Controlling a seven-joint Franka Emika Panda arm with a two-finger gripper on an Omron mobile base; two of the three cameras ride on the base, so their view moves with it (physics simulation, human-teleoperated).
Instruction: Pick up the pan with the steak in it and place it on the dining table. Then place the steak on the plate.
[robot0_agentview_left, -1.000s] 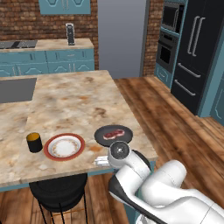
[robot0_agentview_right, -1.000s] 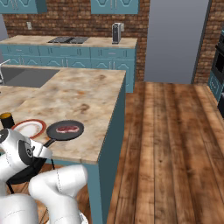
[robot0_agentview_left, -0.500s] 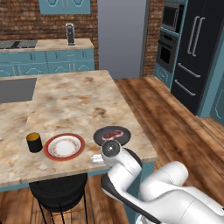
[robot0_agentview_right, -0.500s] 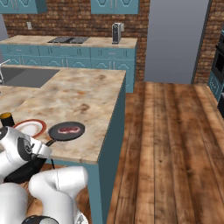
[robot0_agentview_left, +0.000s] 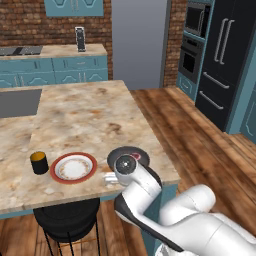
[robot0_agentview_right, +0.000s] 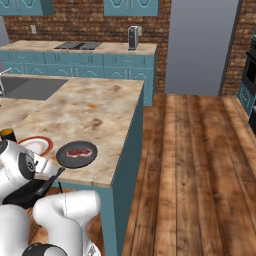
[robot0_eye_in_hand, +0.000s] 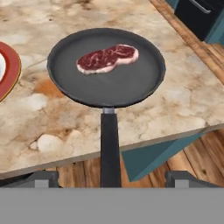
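Near the table (robot0_eye_in_hand: 183, 100) edge sits the pan (robot0_eye_in_hand: 106, 65), steak (robot0_eye_in_hand: 107, 57) inside, plate (robot0_agentview_left: 73, 167) just beside. Its handle runs between the wide-spread fingers of the hand (robot0_eye_in_hand: 109, 178). A careless nudge could tip the overhanging pan off.

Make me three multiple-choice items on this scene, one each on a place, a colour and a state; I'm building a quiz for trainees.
1. Where does the pan sit?
A. on the cooktop
B. on the dining table, near its edge
C. on the floor

2. What colour is the rim of the plate?
A. red
B. blue
C. green

3. Where is the steak now?
A. on the plate
B. in the cup
C. in the pan

Answers: 1 B, the hand view shows the pan resting on the speckled top with its handle reaching out past the edge. 2 A, the left base view shows a broad red rim around a cream centre. 3 C, the hand view shows the meat lying flat inside the pan.
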